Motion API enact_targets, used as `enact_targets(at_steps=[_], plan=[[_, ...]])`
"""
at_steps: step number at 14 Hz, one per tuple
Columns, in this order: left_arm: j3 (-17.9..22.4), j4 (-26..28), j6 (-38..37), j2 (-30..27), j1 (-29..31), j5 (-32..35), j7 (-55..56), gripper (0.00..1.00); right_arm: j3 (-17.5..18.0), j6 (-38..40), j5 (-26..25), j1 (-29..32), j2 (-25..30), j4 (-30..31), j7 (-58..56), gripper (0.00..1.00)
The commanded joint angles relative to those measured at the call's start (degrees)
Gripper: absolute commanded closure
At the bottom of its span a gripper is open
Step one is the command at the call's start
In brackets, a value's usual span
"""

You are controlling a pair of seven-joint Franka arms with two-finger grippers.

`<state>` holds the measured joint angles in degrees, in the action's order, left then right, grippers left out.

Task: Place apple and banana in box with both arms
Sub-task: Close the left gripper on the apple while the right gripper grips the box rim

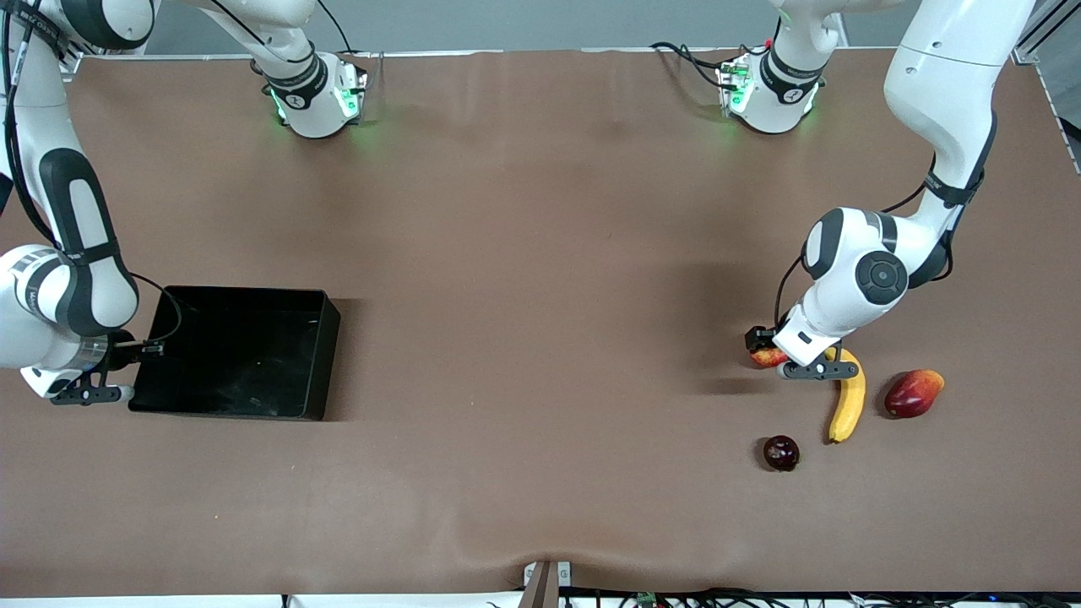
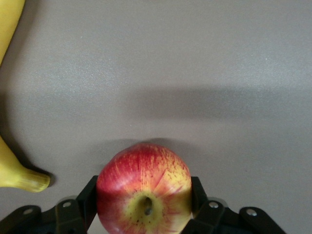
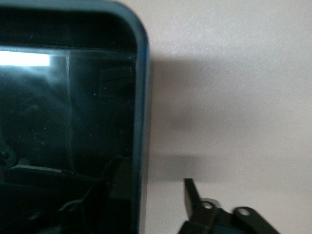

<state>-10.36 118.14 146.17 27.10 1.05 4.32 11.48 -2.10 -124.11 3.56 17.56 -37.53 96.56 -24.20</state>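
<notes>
Mid-height at the frame's edge by the right arm's end, my right pincer (image 3: 156, 190) straddled the box (image 1: 325, 355) wall, not yet clenched, likely to steady it. Toward the left arm's end, my left pincer (image 2: 144, 197) grasped the apple (image 2: 144, 178) on the table for lifting; the banana (image 1: 847, 405) lay just beside.

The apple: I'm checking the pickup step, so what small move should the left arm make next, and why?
Probably finish closing, then lift straight up. In the left wrist view the left gripper has a finger on each side of the apple, which sits on the table beside the banana. The right gripper straddles the box wall.
</notes>
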Motion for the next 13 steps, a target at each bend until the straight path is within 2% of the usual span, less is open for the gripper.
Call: enact_targets(at_steps=[1,2,4,6,11,13], plan=[[-0.10,-0.45,0.43,-0.20,-0.17,-0.71,-0.75,0.75,0.87,2.12,0.84,0.90,0.18,-0.41,-1.55,1.00],[-0.10,-0.45,0.17,-0.73,-0.17,-0.28,-0.93,0.85,0.96,2.91,0.84,0.81,0.44,-0.58,-1.55,1.00],[-0.53,-0.37,-0.27,-2.48,-0.17,-0.10,-1.29,0.94,0.96,5.45,0.84,0.37,2.19,-1.81,-1.55,1.00],[-1.06,-1.41,-5.07,-4.50,0.10,-0.10,-1.55,1.00,1.13,7.47,0.84,-0.15,4.21,-2.34,-1.55,1.00],[-2.47,-9.14,-24.23,-8.28,0.10,-0.10,-1.73,1.00,1.22,11.08,1.10,-6.47,9.32,-2.61,0.46,1.00],[-2.47,-10.82,-29.34,-9.86,0.01,-0.10,-1.29,1.00,1.22,13.01,3.29,-10.94,10.20,-2.69,6.24,1.00]])
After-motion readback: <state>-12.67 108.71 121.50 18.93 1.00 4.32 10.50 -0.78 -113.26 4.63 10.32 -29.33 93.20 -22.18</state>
